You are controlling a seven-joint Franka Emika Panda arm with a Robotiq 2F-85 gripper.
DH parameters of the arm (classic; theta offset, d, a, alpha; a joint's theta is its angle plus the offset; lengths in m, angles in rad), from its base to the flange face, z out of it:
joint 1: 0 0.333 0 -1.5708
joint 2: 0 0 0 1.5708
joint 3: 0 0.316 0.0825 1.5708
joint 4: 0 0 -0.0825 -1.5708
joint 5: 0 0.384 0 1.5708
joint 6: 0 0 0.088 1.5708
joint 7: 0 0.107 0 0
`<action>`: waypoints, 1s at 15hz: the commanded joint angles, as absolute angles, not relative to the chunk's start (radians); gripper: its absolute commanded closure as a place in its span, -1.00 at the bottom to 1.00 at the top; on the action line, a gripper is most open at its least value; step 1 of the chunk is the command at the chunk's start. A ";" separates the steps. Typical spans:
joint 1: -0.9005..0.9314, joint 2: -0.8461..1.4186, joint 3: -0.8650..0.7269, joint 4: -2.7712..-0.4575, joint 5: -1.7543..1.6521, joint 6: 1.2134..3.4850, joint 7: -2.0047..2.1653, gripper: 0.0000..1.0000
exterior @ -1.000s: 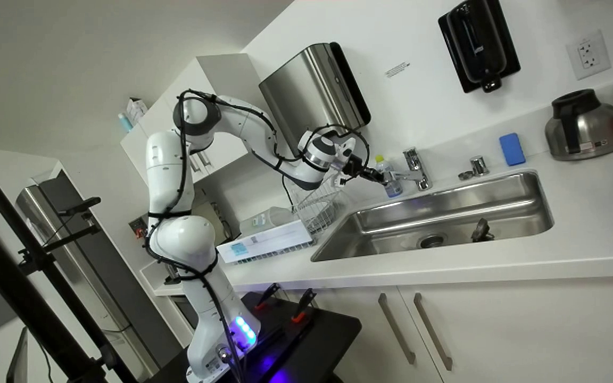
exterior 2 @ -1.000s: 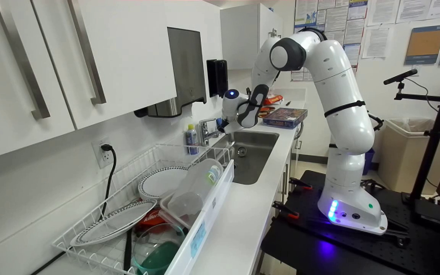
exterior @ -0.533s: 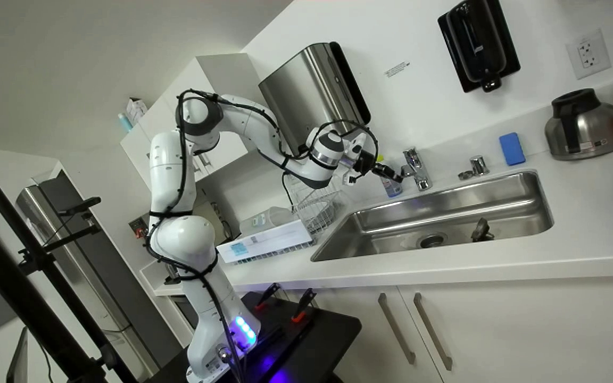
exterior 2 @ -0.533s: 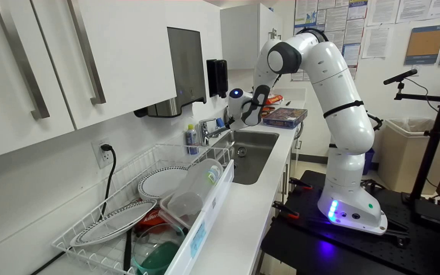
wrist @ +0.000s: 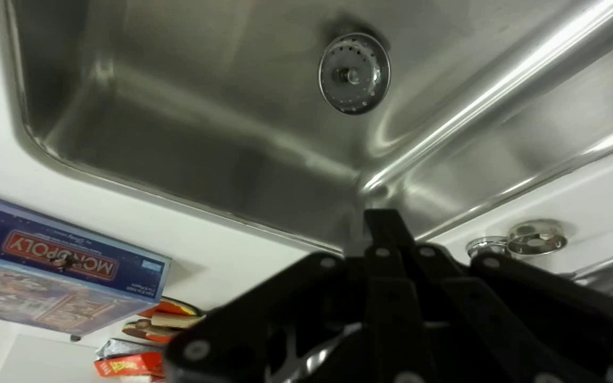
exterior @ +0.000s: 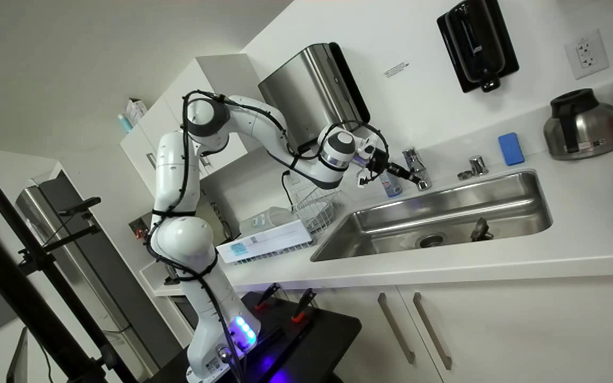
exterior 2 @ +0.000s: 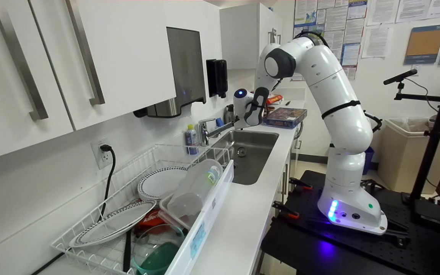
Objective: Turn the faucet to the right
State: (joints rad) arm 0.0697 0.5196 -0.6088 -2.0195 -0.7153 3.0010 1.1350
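The chrome faucet (exterior: 413, 158) stands upright behind the steel sink (exterior: 530, 213). It also shows in an exterior view (exterior 2: 203, 131), its spout (exterior 2: 217, 131) reaching out towards the sink. My gripper (exterior: 421, 184) is shut with nothing between the fingertips, and in this exterior view it covers the spout. In the wrist view the gripper (wrist: 375, 230) has its fingers together. Part of the faucet (wrist: 611, 274) shows at the right edge there. A chrome piece that looks like the spout (wrist: 311, 364) lies under the fingers. I cannot tell whether they touch.
A spray bottle (exterior 2: 191, 139) and a wire dish rack (exterior 2: 159, 149) stand beside the faucet. A stubby chrome fitting (exterior: 478, 165), a blue sponge (exterior: 511, 149) and a carafe (exterior: 584, 127) stand along the counter. A strainer (wrist: 354, 74) sits in the sink. A steel dispenser (exterior: 314, 90) hangs above.
In an exterior view the gripper has moved right and slightly down. The spout, which pointed left, has swung right with it and is now behind the gripper.
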 commanded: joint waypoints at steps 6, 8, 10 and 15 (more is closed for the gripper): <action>0.018 0.557 -0.581 -1.919 -0.587 2.992 1.145 0.99; 0.001 0.576 -0.563 -1.893 -0.551 2.981 1.141 0.99; -0.027 0.598 -0.535 -1.857 -0.510 2.968 1.131 0.99; -0.033 0.667 -0.530 -1.768 -0.279 2.925 0.985 0.99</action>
